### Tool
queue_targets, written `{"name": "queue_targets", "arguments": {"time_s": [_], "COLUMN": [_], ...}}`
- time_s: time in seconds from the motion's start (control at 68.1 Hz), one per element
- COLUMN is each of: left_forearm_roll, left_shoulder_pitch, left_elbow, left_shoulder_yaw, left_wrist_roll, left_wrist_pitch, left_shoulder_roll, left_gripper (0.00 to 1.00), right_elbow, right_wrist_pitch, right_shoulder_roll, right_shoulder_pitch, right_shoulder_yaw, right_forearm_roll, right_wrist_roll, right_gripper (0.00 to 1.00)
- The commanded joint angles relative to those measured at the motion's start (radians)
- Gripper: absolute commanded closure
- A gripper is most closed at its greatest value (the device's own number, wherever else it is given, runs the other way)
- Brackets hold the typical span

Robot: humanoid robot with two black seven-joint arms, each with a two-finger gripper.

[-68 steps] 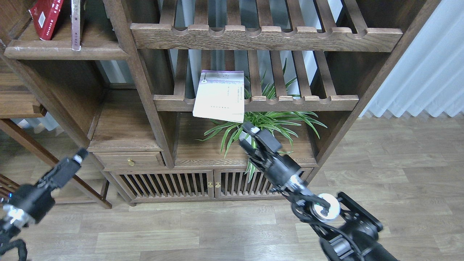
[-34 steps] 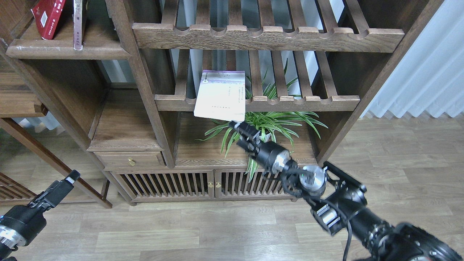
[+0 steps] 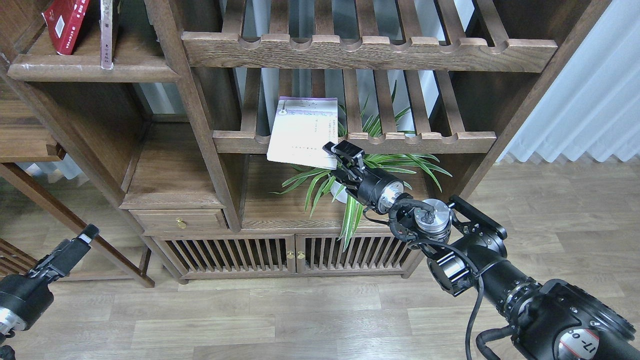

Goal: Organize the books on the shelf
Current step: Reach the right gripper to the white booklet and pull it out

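Pale book (image 3: 303,131): flat on slatted rack (image 3: 410,142), front edge overhanging rail. Right gripper (image 3: 340,155): fingers mostly closed, at book's 5 o'clock corner; contact unclear. Red book (image 3: 67,22), 1 thin book (image 3: 106,32): upright on shelf (image 3: 90,74), 10 o'clock. Left gripper (image 3: 82,240): 8 o'clock, finger state cannot tell.

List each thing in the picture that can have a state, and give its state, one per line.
Pale book: flat on slatted rack, front edge overhanging.
Red book: leaning on solid shelf.
Thin book: upright.
Cabinet doors: closed.
Drawer: closed.
Right claw: at pale book's corner.
Left claw: low, empty.
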Motion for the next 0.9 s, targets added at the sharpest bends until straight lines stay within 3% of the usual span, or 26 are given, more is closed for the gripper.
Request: {"name": "queue_targets", "arguments": {"time_s": [0.0, 0.147, 0.206, 0.397, 0.69, 0.881], "left_forearm_roll": [0.0, 0.002, 0.0, -0.029, -0.299, -0.486], "left_shoulder_pitch": [0.0, -0.003, -0.005, -0.005, -0.006, -0.011], "left_elbow": [0.001, 0.004, 0.004, 0.004, -0.013, -0.076], "left_shoulder_yaw": [-0.006, -0.005, -0.005, 0.003, 0.164, 0.287], "left_wrist_roll": [0.0, 0.002, 0.002, -0.003, 0.005, 0.011], "left_wrist_pitch": [0.0, 0.0, 0.0, 0.0, 0.0, 0.0], "left_shoulder_roll": [0.0, 0.0, -0.001, -0.012, -0.021, -0.03], "left_gripper": [0.0, 0.0, 0.0, 0.0, 0.0, 0.0], "right_elbow": [0.006, 0.008, 0.009, 0.014, 0.112, 0.204], "right_wrist_pitch": [0.006, 0.018, 0.056, 0.138, 0.369, 0.374], "right_shoulder_roll": [0.0, 0.0, 0.0, 0.0, 0.0, 0.0], "right_shoulder_pitch": [0.001, 0.001, 0.0, -0.006, -0.144, -0.264], "right_shoulder_yaw": [-0.006, -0.004, -0.004, -0.019, -0.016, -0.012], "right_forearm_roll": [0.017, 0.018, 0.02, 0.021, 0.009, 0.012], "right_wrist_roll": [0.001, 0.001, -0.006, -0.023, -0.072, -0.083], "right_gripper": [0.85, 0.88, 0.95, 0.97, 0.97, 0.97]}}
